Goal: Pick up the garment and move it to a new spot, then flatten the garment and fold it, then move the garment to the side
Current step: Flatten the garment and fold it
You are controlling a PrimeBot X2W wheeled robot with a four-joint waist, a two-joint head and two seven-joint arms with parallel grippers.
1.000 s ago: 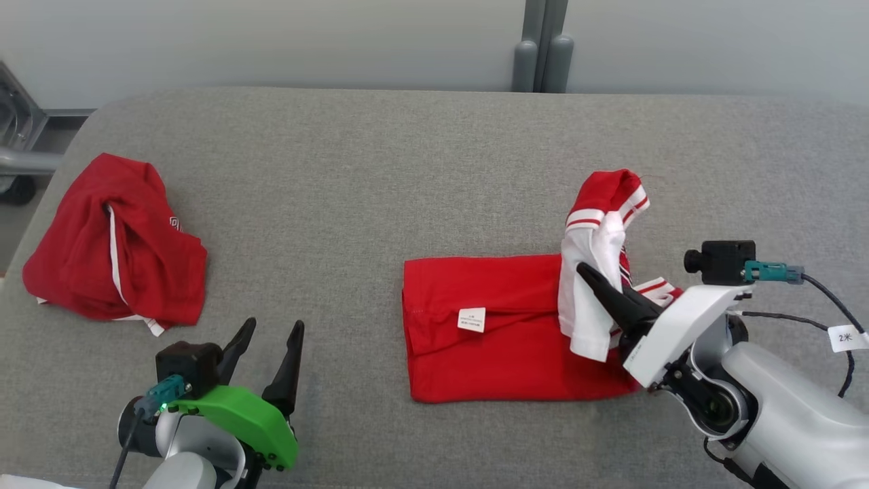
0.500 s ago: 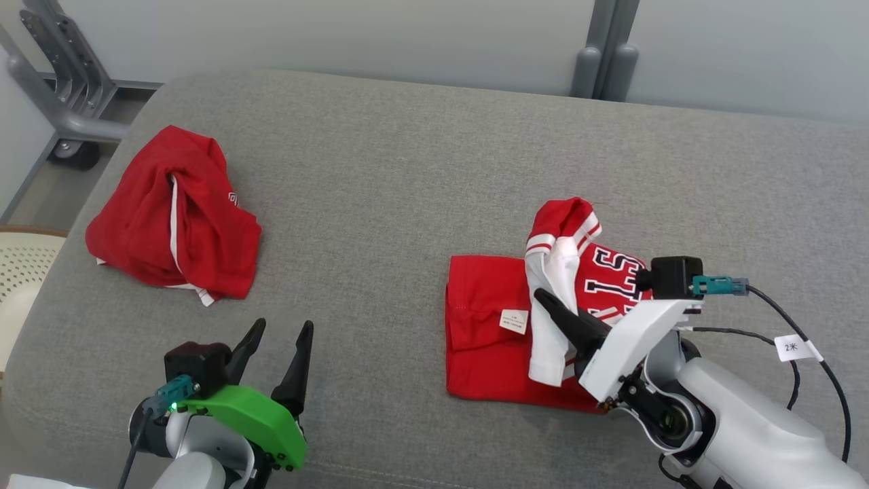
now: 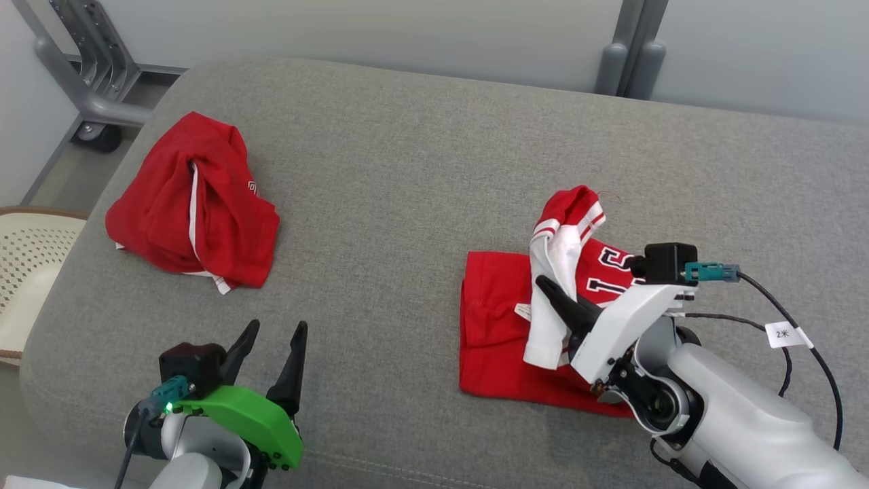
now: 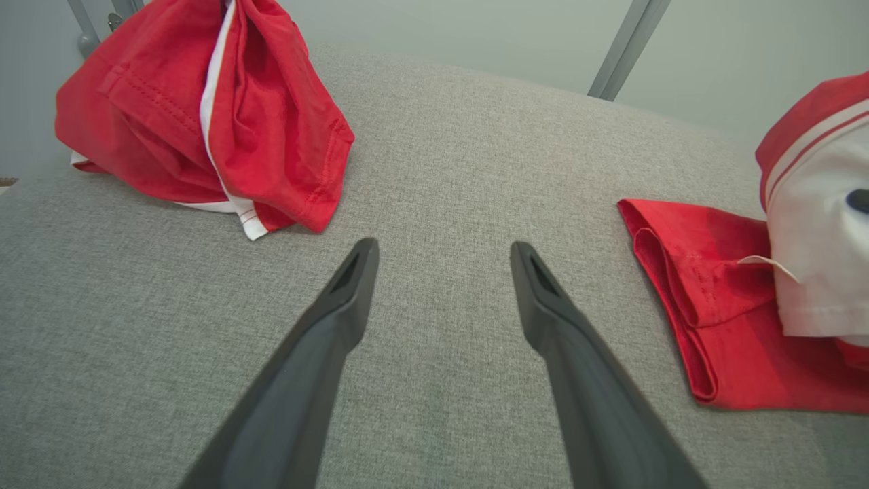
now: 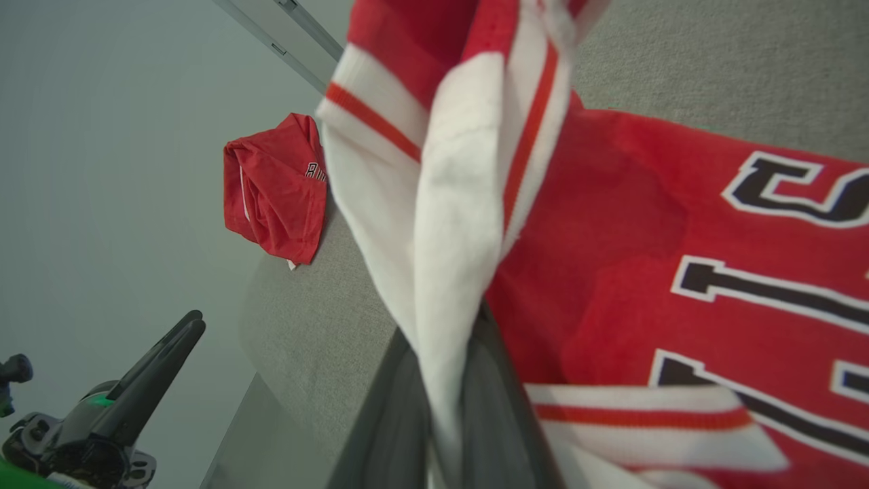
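- On the grey cushion (image 3: pixel 407 170), right of centre, lies the folded red garment (image 3: pixel 492 333), its white sleeve (image 3: pixel 553 255) lifted.
- Far left: a crumpled red shirt (image 3: pixel 197 204).
- Right gripper (image 3: pixel 544 283) pinches that sleeve.
- Left gripper (image 3: pixel 275 328) gapes, empty, above the cushion.

cable tag (image 3: pixel 782 334): "2米" | jersey (image 3: pixel 495 353) lettering: part hidden, unreadable | sewn lbl (image 3: pixel 523 311): too small
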